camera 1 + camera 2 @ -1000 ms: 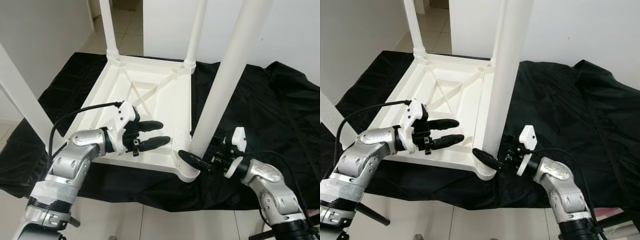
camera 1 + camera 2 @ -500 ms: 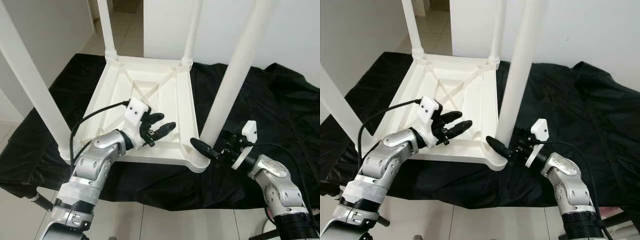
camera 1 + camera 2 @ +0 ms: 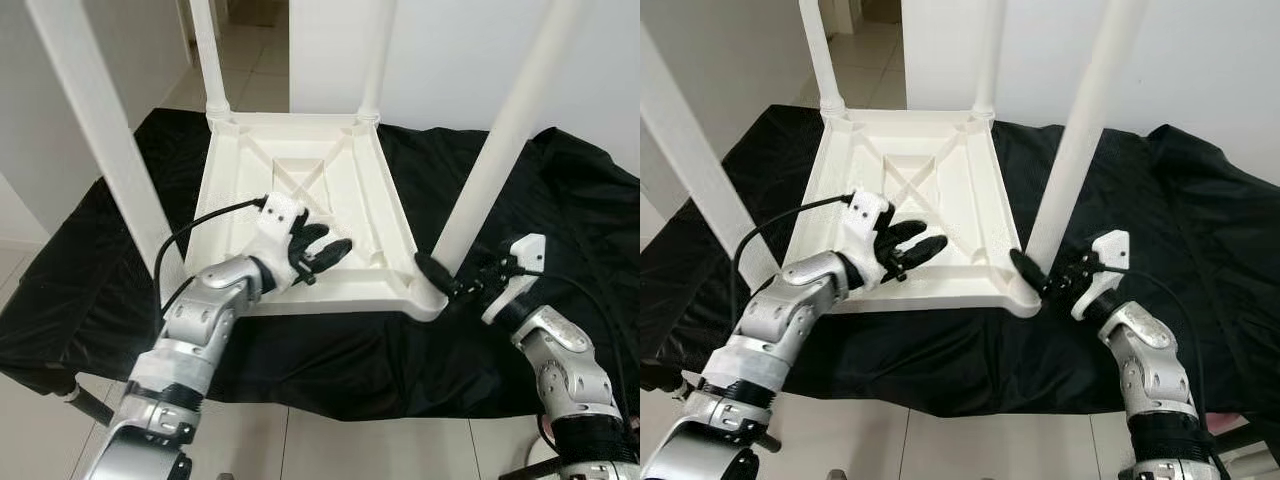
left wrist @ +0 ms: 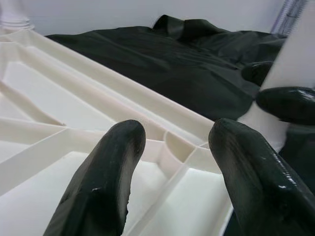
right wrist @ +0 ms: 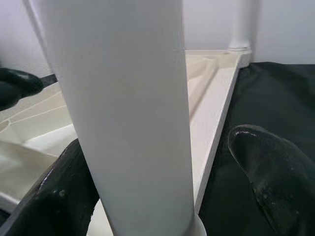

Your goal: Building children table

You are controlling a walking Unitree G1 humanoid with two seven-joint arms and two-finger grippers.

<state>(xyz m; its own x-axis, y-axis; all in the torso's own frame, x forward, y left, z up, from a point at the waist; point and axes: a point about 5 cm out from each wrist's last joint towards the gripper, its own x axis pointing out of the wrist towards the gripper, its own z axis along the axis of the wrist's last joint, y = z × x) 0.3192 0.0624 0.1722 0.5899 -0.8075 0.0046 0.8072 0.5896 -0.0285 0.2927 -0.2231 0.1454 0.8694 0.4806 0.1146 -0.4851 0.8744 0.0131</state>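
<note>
White plastic children's table (image 3: 300, 190) is lying upside down on a black cloth (image 3: 560, 220) covering the worktop, its four round white legs pointing up. Left gripper (image 3: 325, 252) is hovering over the ribbed underside of the table near its front edge, jaws spread with nothing between them; the left wrist view is showing both black fingers (image 4: 106, 182) apart above the white ribs. Front left white leg (image 3: 105, 140) is rising just left of that arm. Front right white leg (image 3: 500, 150) is standing in the table's front right corner socket. Right gripper (image 3: 440, 277) is sitting at the base of that leg, jaws spread around it; in the right wrist view the leg (image 5: 133, 113) is standing between the two fingers (image 5: 273, 172), contact unclear.
</note>
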